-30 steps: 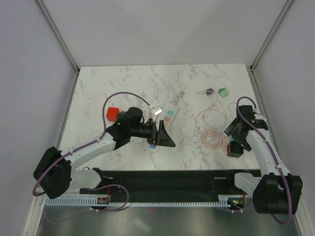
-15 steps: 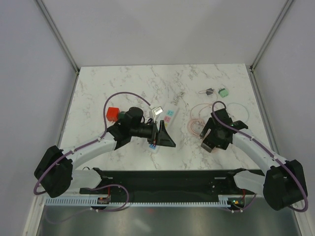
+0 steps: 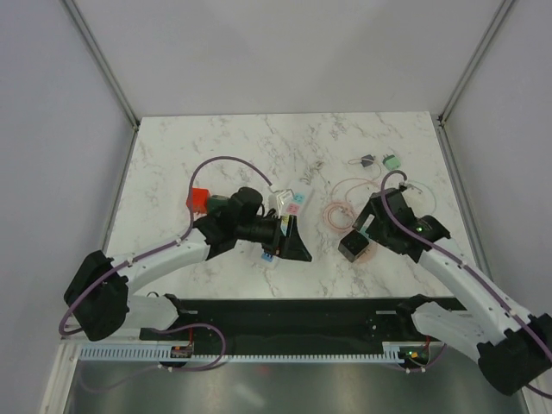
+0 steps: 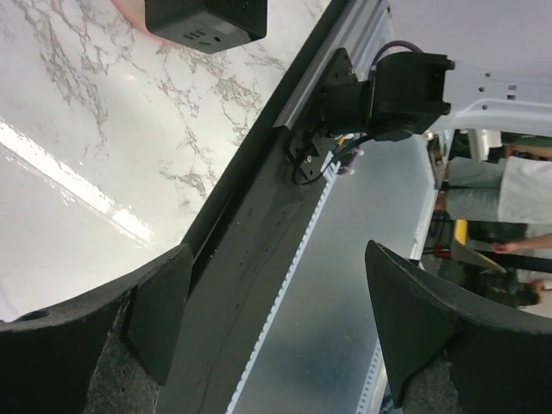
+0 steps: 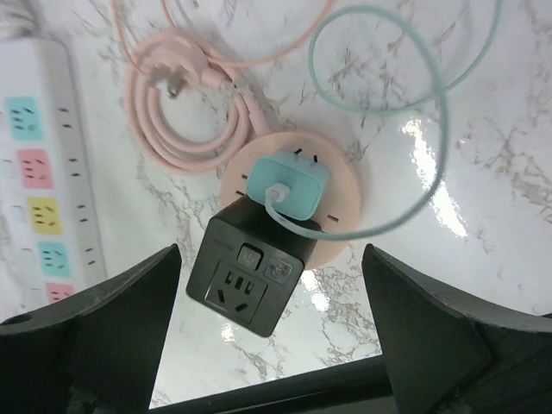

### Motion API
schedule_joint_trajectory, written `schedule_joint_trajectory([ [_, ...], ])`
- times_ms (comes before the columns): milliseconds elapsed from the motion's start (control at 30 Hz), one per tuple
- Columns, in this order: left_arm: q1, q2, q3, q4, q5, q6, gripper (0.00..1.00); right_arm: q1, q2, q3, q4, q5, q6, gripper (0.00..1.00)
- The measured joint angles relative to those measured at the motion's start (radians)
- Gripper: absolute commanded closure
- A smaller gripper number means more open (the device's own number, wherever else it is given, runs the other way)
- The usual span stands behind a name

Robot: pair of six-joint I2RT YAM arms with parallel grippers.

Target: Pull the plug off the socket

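The socket (image 3: 296,203), a long white strip with coloured outlet labels, lies mid-table, partly under my left gripper (image 3: 297,246). Above it sits a pale block (image 3: 279,199), the camera on the left wrist. The left gripper (image 4: 278,252) is open and empty, turned sideways toward the table's near edge. In the right wrist view the socket (image 5: 39,164) runs down the left edge, and the outlets seen there hold nothing. My right gripper (image 5: 272,250) hangs open above a black cube outlet (image 5: 250,276), to the right of the strip.
A teal charger (image 5: 289,185) is plugged into a pink round outlet (image 5: 341,211), with pink cable coils (image 5: 185,129) and a teal cable loop (image 5: 405,95) around it. A red block (image 3: 200,198) lies behind the left arm. Two small adapters (image 3: 392,161) lie far right.
My right arm has swung left from the table's right side to above the pink outlet and black cube. The left gripper has shifted slightly right over the strip, its jaws a little narrower.
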Motion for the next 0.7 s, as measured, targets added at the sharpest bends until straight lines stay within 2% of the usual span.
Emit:
schedule_joint_trajectory([
  [167, -0.1, 0.058, 0.127, -0.087, -0.125, 0.071, 0.1, 0.0, -0.187, 0.022, -0.054, 0.101, 0.0, 0.06],
  [267, -0.16, 0.12, 0.231, -0.139, -0.219, 0.125, 0.07, 0.0, -0.201, 0.021, -0.074, 0.138, 0.004, 0.06],
  [300, -0.182, 0.15, 0.272, -0.155, -0.256, 0.148, 0.01, 0.0, -0.198, 0.019, -0.076, 0.141, 0.004, 0.06],
  [467, -0.278, 0.299, 0.441, -0.224, -0.436, 0.252, 0.0, 0.0, -0.189, -0.021, -0.09, 0.129, 0.003, 0.06],
  [700, -0.393, 0.484, 0.591, -0.301, -0.684, 0.399, 0.0, -0.001, -0.314, -0.011, -0.186, 0.186, 0.0, 0.07],
])
